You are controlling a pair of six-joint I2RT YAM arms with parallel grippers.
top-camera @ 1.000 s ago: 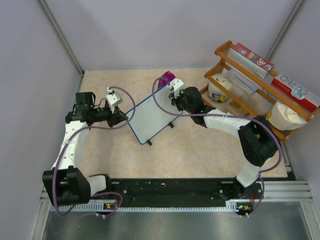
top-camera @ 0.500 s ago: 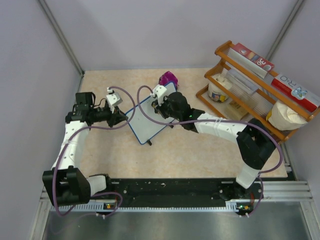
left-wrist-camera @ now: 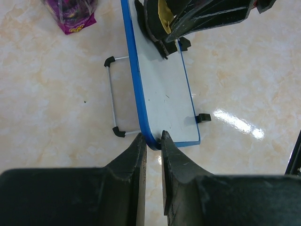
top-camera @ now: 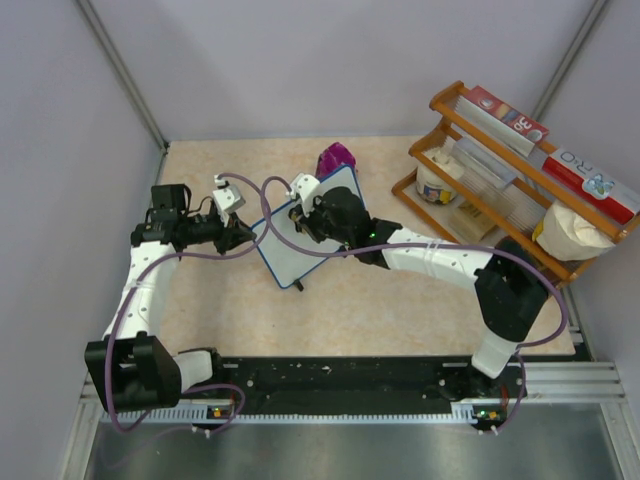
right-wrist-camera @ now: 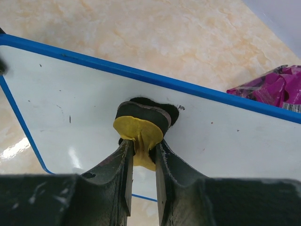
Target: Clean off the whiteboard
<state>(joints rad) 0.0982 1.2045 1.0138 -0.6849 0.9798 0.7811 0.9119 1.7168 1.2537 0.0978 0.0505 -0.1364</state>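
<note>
**Wiping in its closing stage:** The whiteboard [top-camera: 292,255] stands tilted on its small feet on the counter [top-camera: 380,300]. The left fingers [left-wrist-camera: 141,147] are closed on the blue frame at the board's nearest corner and brace it. The rest of the board runs straight away from their tips.

The right fingers [right-wrist-camera: 126,153] pinch a yellow-and-black eraser [right-wrist-camera: 140,128]. Its dark felt is pressed flat against the white face just ahead of their tips, close to the blue edge beyond them.

On either side of the right fingers the surface looks almost wholly white, with no writing to be read. What shows is a short dark fleck to the left of these fingers, a tiny mark just right of the eraser and a few faint specks. The patch under the felt is hidden.

The task appears nearly finished. What likely remains is a pass over those stray marks, then lifting the eraser away and releasing the frame. A purple packet [right-wrist-camera: 277,87] lies on the counter beyond the board, to the right of the right fingers.
</note>
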